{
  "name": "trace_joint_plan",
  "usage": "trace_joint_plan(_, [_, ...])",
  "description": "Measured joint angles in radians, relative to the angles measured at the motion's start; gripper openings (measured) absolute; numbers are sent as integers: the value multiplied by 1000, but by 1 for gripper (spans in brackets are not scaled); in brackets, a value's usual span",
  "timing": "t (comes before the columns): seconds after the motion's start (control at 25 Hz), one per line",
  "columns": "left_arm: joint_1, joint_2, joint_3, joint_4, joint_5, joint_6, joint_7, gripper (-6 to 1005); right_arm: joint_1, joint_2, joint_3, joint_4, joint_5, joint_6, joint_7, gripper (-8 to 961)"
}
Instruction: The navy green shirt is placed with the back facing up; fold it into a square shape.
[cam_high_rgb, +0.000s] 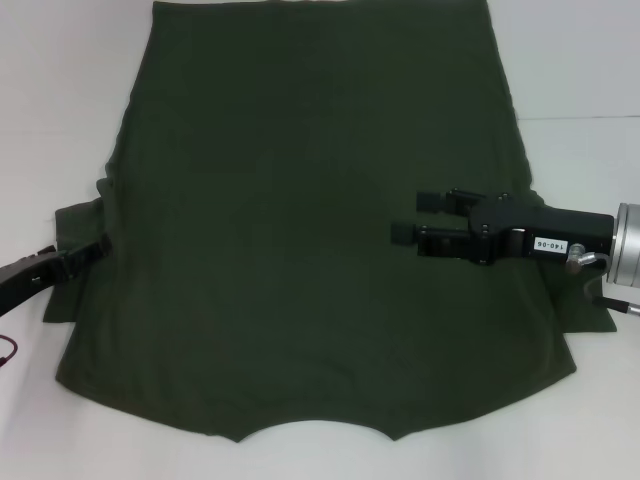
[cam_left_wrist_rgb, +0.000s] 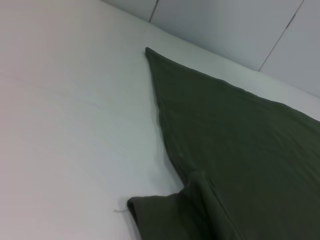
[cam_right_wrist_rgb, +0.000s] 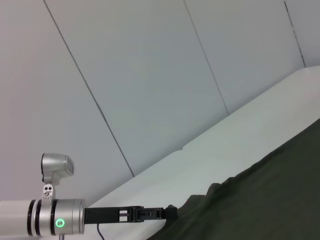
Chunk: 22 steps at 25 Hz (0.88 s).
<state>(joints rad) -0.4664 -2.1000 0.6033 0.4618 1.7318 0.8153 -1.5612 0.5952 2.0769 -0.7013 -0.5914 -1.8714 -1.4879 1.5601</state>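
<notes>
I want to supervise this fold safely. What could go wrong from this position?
1. The right hand hovers open over the middle of the navy green shirt, away from any edge; closing here would probably bunch the cloth.
2. The left hand sits at the shirt's left sleeve, which is already crumpled; a pull may fold it unevenly.

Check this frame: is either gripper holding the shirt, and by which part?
Right gripper is open above the shirt, holding nothing. Left gripper sits at the shirt's left sleeve edge; whether it grips the cloth cannot be told.
</notes>
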Motion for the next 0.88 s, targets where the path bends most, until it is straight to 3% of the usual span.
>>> trace_joint_plan(0.88, [1, 6, 41, 9, 2, 12, -19, 859, 0, 0, 0, 2, 0, 2, 0, 915])
